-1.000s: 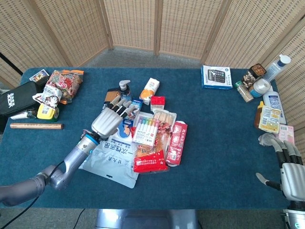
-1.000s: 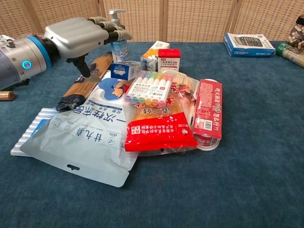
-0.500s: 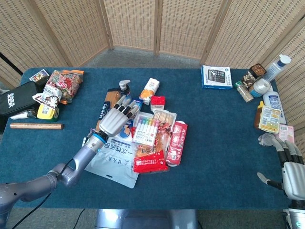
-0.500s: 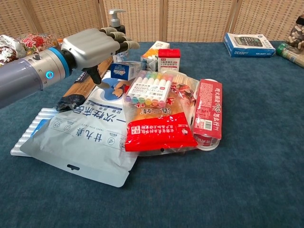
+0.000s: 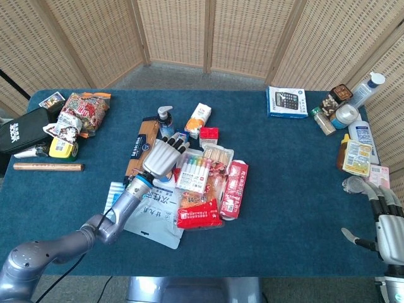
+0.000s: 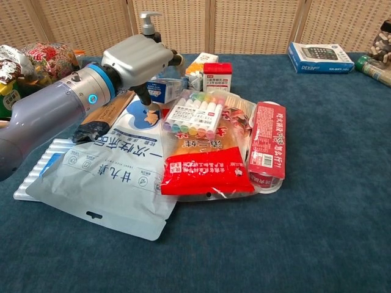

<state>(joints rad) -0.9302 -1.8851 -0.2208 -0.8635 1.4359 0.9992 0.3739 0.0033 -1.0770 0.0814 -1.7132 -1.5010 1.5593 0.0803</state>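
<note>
head view high, looking down whole table [image 5: 284, 164]; chest view low, close; both share marker pack [image 5: 193, 172].

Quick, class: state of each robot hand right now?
Left robot hand: open, holding nothing, above the white box of pastel highlighter pens.
Right robot hand: open, holding nothing.

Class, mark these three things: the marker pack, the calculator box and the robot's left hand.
marker pack [image 6: 194, 113], chest view, clear front over the pens
calculator box [image 5: 287, 101], head view, printed top face
left hand [image 5: 161, 158], head view, back of the hand
</note>
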